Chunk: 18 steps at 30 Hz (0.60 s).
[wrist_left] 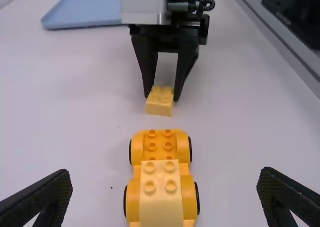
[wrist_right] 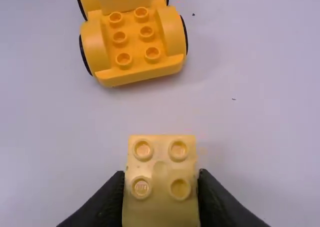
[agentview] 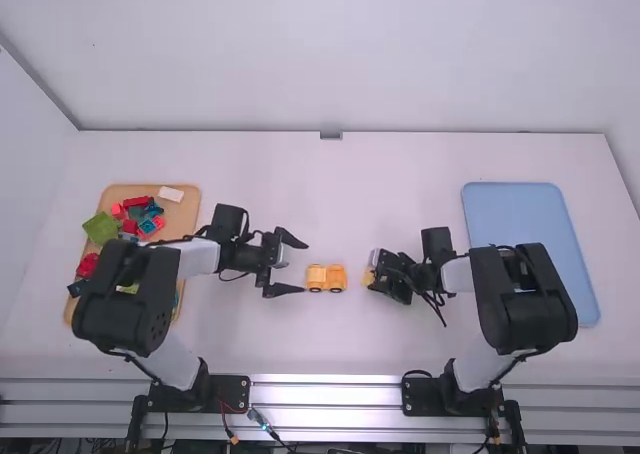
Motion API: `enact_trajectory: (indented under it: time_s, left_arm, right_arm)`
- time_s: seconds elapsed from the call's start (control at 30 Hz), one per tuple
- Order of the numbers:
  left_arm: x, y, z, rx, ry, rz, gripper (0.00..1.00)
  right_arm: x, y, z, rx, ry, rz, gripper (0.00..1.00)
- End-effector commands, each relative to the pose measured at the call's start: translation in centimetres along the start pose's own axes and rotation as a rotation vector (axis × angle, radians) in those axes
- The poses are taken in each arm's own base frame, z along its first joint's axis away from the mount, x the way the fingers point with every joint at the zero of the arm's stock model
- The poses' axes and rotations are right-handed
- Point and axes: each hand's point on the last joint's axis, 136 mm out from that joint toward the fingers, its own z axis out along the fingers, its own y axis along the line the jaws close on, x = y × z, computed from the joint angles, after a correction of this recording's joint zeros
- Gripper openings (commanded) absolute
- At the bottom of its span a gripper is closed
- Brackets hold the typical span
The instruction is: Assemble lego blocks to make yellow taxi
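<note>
The right pincer [wrist_right: 160, 189] is pinching a small yellow block [wrist_right: 161, 162] by two opposite sides, studs up. It should be light, stiff and a bit slick; that side grip suits it, leaving the studs and probably the underside free for pressing down.

The toy car base [wrist_right: 137, 44] sits just ahead of the right pincer, bare studs on its near end. Its wheels may let it roll under a push, so it wants bracing low along the sides. The left pincer [agentview: 305, 266] is spread wide at the car's other end, well placed for that, though the pale block [wrist_left: 161, 194] standing there could be knocked.

Behind the left pincer, partly under its arm, lies a tan tray [agentview: 117, 191] of coloured bricks [agentview: 103, 227]. A blue tray [agentview: 525, 239] lies well behind the right pincer, away from the work.
</note>
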Motion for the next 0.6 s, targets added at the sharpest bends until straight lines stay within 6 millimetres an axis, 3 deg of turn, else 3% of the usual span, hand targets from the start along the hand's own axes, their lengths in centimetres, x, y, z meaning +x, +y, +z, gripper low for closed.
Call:
enact_trajectory:
  time_s: [0.0, 0.2, 0.57]
  left_arm:
    - [0.9, -1.1, 1.0, 0.025, 0.042, -0.019, 0.99]
    - [2.1, -0.6, 2.4, -0.039, 0.114, -0.055, 0.99]
    - [4.6, -0.3, 4.1, -0.011, 0.084, -0.097, 0.99]
  right_arm:
    - [-0.4, -0.3, 0.1, -0.007, -0.019, 0.008, 0.26]
    - [-1.1, -0.4, -0.1, -0.01, -0.039, 0.005, 0.07]
    - [-5.9, -0.5, -2.2, -0.052, -0.173, -0.094, 0.06]
